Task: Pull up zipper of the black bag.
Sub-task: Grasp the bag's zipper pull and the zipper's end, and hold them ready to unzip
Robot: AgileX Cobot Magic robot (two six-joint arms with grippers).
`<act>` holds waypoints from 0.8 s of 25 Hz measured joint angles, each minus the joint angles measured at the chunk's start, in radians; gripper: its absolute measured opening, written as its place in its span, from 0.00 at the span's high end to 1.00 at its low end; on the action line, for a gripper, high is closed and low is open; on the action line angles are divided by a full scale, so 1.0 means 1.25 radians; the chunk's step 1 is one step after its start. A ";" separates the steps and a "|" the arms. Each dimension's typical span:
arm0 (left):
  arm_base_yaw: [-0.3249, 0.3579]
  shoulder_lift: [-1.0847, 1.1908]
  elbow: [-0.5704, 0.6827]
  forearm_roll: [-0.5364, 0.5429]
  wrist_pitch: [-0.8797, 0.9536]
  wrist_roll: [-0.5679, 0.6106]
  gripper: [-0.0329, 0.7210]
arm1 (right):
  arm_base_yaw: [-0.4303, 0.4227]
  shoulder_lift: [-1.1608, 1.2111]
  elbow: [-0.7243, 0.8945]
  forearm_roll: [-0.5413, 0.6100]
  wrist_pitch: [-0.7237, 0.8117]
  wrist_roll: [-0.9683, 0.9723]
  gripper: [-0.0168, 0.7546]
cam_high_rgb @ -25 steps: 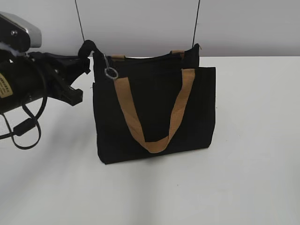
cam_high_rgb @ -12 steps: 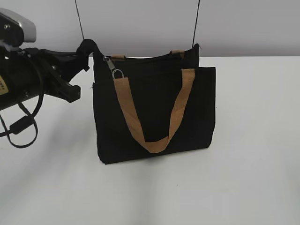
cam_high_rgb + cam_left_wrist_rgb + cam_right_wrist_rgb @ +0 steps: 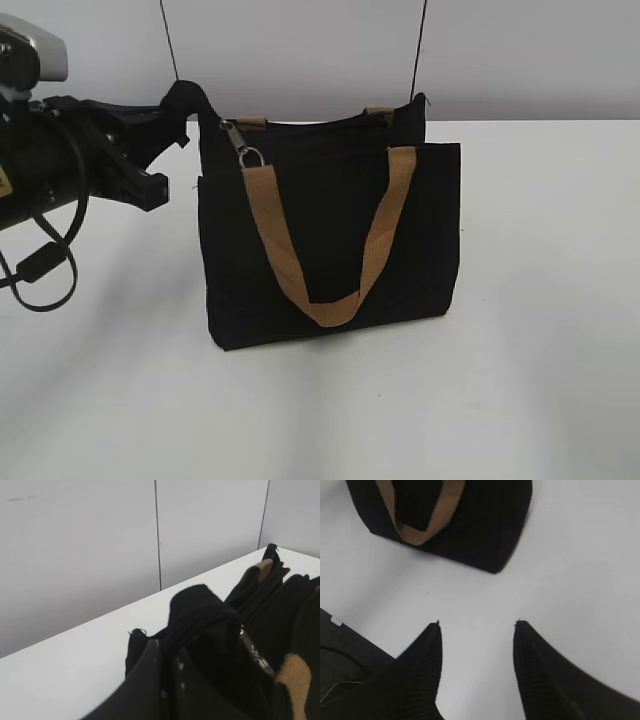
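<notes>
Left gripper (image 3: 185,105), arm reaching level from the left, pinches the black bag's (image 3: 330,235) top-left corner beside the hanging zipper (image 3: 243,147); right gripper (image 3: 476,645) hovers spread above the table (image 3: 540,300).

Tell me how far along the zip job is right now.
Done: the left gripper is shut on the black bag at its top left corner, bracing it. In hand: nothing on the zipper; its pull tab hangs loose at that left end. Left: the right gripper is open above the table and must take the tab.
</notes>
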 joint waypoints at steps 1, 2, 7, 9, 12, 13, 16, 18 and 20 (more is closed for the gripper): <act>0.000 -0.002 0.000 0.000 0.000 -0.003 0.97 | 0.010 0.030 -0.011 0.030 -0.014 -0.036 0.50; 0.000 -0.004 0.000 0.000 0.000 -0.004 0.97 | 0.021 0.066 -0.023 0.055 -0.029 -0.065 0.50; 0.000 -0.007 0.000 0.000 -0.026 -0.009 0.97 | 0.097 0.273 -0.104 0.131 -0.087 -0.183 0.50; 0.000 -0.007 0.000 0.001 -0.033 -0.017 0.97 | 0.138 0.362 -0.142 0.141 -0.115 -0.204 0.50; 0.000 -0.007 0.000 0.002 -0.036 -0.030 0.97 | 0.209 0.465 -0.214 0.148 -0.161 -0.216 0.50; 0.000 -0.007 0.000 0.002 -0.036 -0.033 0.97 | 0.229 0.501 -0.239 0.149 -0.176 -0.221 0.50; 0.000 -0.007 0.000 0.002 -0.037 -0.037 0.97 | 0.296 0.600 -0.306 0.151 -0.206 -0.241 0.50; 0.000 -0.007 0.000 0.002 -0.037 -0.037 0.97 | 0.334 0.662 -0.348 0.151 -0.212 -0.253 0.50; 0.000 -0.007 0.000 0.002 -0.037 -0.037 0.97 | 0.369 0.727 -0.403 0.151 -0.213 -0.262 0.50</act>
